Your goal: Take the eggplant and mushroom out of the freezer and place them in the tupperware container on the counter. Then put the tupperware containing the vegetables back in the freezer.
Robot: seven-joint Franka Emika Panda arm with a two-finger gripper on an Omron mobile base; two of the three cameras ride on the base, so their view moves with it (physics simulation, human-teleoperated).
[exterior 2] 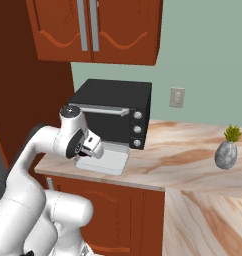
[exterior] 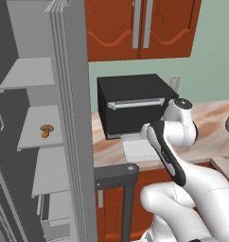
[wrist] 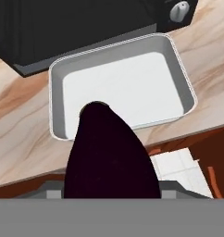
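The dark purple eggplant fills the lower middle of the hand view, and my gripper is shut on it. The eggplant hides the fingertips. It hangs above the near left edge of the tupperware container, a whitish tray lying on the counter in front of the toaster oven. The container holds nothing. The mushroom lies on a middle shelf of the open freezer at the left.
A black toaster oven stands right behind the tray. The freezer door's dark bar handle juts out beside the counter front. A grey vase with a plant stands far right. Orange wall cabinets hang overhead.
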